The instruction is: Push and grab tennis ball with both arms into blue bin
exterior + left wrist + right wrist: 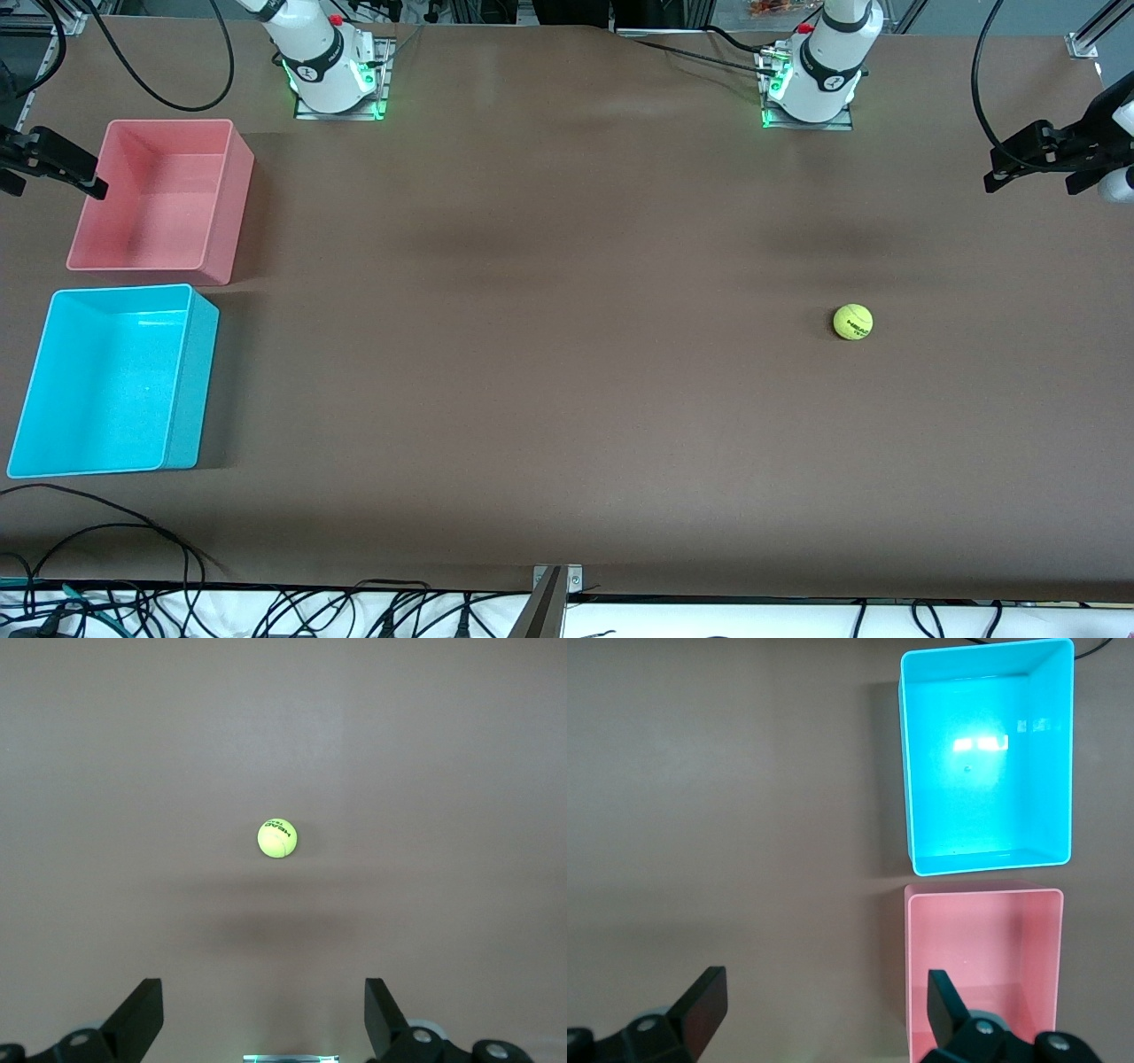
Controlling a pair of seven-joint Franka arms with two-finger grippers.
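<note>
The tennis ball (852, 322) lies on the brown table toward the left arm's end, lettering showing. It also shows in the left wrist view (276, 838), alone on the table. My left gripper (263, 988) is open and empty, high over the table, apart from the ball. The blue bin (190, 381) stands empty at the right arm's end of the table and shows in the right wrist view (983, 797). My right gripper (825, 974) is open and empty, high over the table beside the pink bin. The arm bases show in the front view; both hands are at its side edges.
An empty pink bin (221, 213) stands beside the blue bin, farther from the front camera, also in the right wrist view (983, 966). My black grippers (1054, 155) reach in at both table ends. Cables (133, 532) lie along the front edge.
</note>
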